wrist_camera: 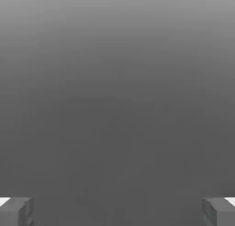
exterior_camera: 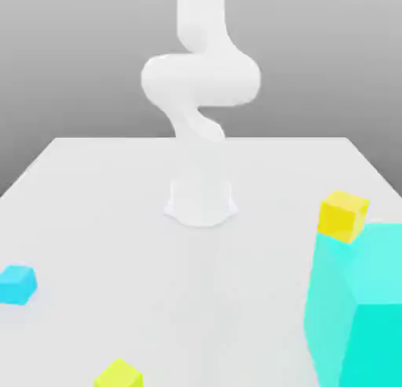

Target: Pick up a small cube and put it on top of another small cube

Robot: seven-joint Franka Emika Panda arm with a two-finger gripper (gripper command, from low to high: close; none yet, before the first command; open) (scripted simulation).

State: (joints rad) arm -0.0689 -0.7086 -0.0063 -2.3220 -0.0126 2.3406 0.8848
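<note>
Sky-blue cube (exterior_camera: 16, 284) sits way over at the exterior view's left of the big turquoise block (exterior_camera: 357, 307), lime cube (exterior_camera: 118, 375) between them and nearer. Golden-yellow cube (exterior_camera: 342, 215) is on top of the block. Tool (wrist_camera: 117, 211) fingers spread wide, holding nothing.
</note>
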